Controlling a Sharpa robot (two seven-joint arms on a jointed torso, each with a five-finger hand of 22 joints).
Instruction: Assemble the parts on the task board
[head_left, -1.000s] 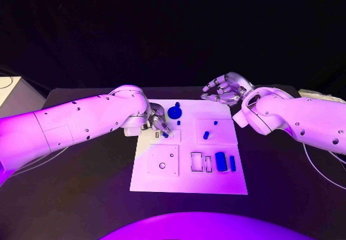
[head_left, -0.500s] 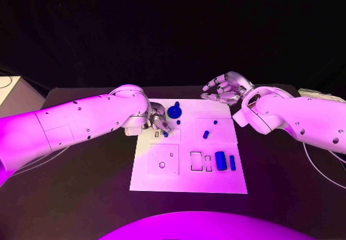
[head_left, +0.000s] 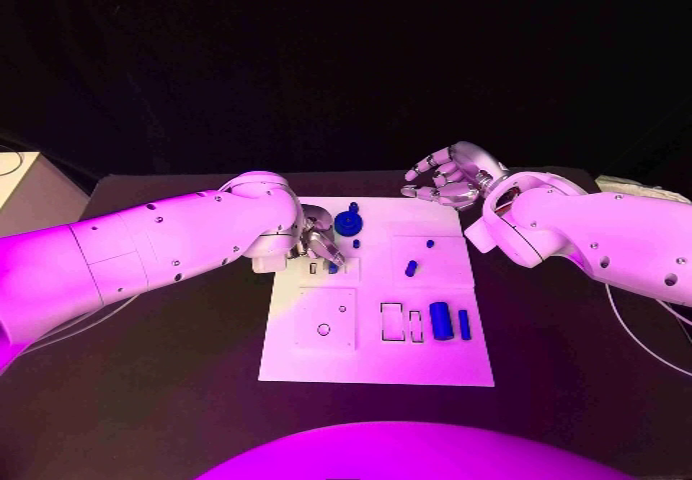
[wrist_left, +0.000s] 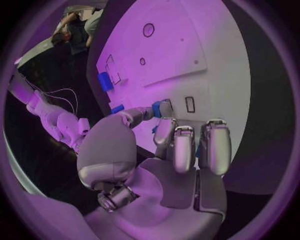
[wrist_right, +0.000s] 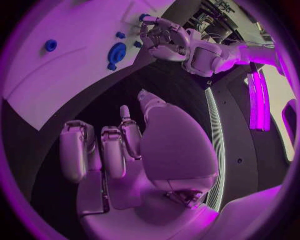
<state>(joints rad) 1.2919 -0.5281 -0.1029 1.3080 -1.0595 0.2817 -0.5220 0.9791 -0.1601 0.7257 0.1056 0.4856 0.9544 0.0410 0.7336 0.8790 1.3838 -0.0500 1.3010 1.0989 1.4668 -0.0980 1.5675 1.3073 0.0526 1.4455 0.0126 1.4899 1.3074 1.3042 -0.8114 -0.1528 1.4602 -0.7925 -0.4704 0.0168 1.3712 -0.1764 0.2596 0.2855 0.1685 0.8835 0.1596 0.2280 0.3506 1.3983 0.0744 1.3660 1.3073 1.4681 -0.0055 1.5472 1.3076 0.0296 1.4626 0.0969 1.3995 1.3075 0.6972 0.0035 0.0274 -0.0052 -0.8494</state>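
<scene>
Left hand (head_left: 319, 243): I have it low over the far-left part of the task board (head_left: 378, 352), fingers (wrist_left: 182, 147) curled down toward the plate. In the left wrist view a small blue part (wrist_left: 157, 110) sits at the thumb tip, with more blue showing between the curled fingers. I judge it pinched there, though I cannot tell how firm the hold is.
Why there: the small rectangular slots (wrist_left: 190, 104) lie just beside the fingertips, so I read this as lining the piece up for seating.
Right hand (head_left: 453, 176): lifted off beyond the board's far-right corner, over the desk (head_left: 159, 350), fingers (wrist_right: 114, 150) loosely bent and apart, nothing in them. I take it as parked clear so it does not crowd the board.
Round blue part (head_left: 349, 223): stands on the far edge of the board, just beside the left hand; the right wrist view shows it as a disc with a stub.
Small blue peg (head_left: 411, 268): lies loose mid-board, apart from both hands.
Blue bars (head_left: 450, 322): two upright pieces side by side at the right of the near row, next to outlined pockets (head_left: 401, 323) that look unfilled.
Progress: my judgement is early to middle, since several parts lie loose and several pockets stand open.
Risk: a small pinch could tilt the piece at the slot mouth.
</scene>
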